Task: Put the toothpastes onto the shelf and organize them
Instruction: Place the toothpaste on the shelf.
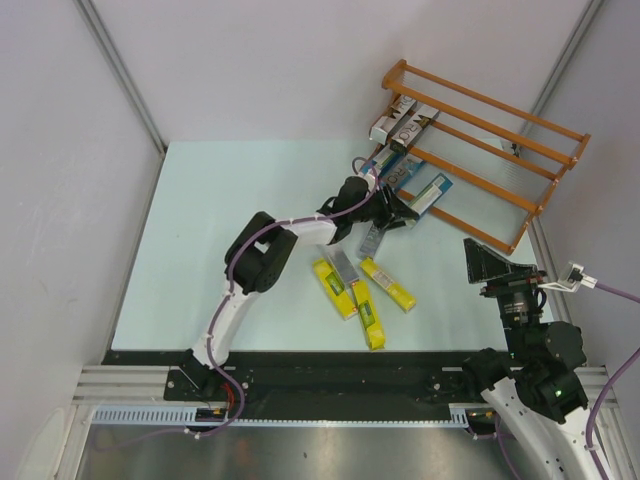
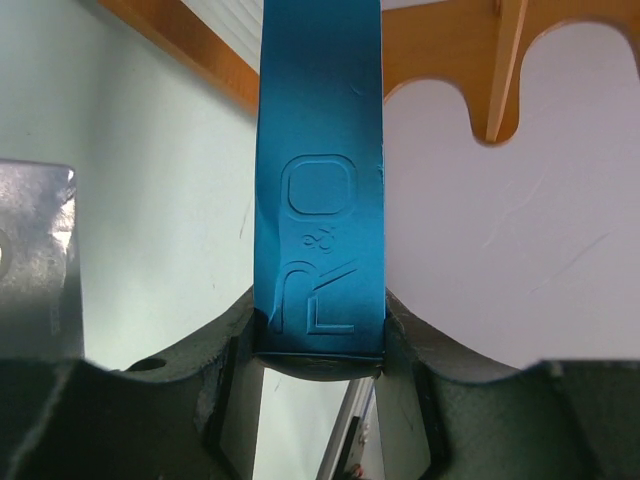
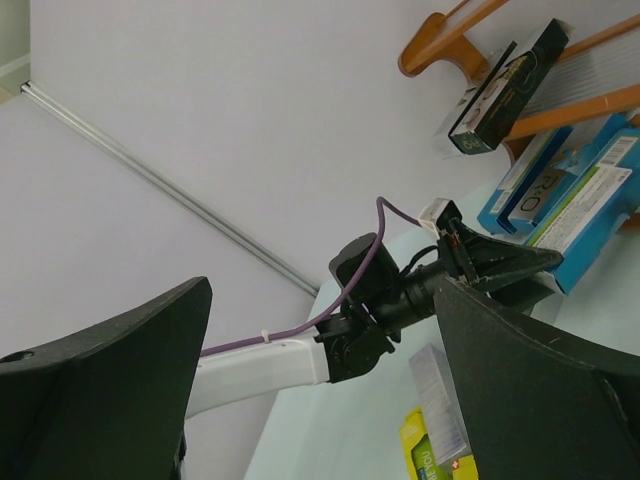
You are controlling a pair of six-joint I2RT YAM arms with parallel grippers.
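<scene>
Left tool [image 1: 398,208] clamps a blue toothpaste carton [image 2: 320,180] at the shelf [image 1: 480,100], by its lower tier. The right tool [image 1: 492,262] hangs wide open and idle. Several shelved cartons [image 1: 402,120] are in place, but three yellow cartons [image 1: 338,290] and some silver-grey cartons [image 1: 345,264] wait on the table [image 1: 200,230].

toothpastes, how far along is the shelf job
Done: a few cartons already lie on the shelf. In hand: the left gripper is shut on a blue carton beside the shelf. Left: three yellow cartons and two silver cartons lie on the table. The right gripper is open, holding nothing.
</scene>
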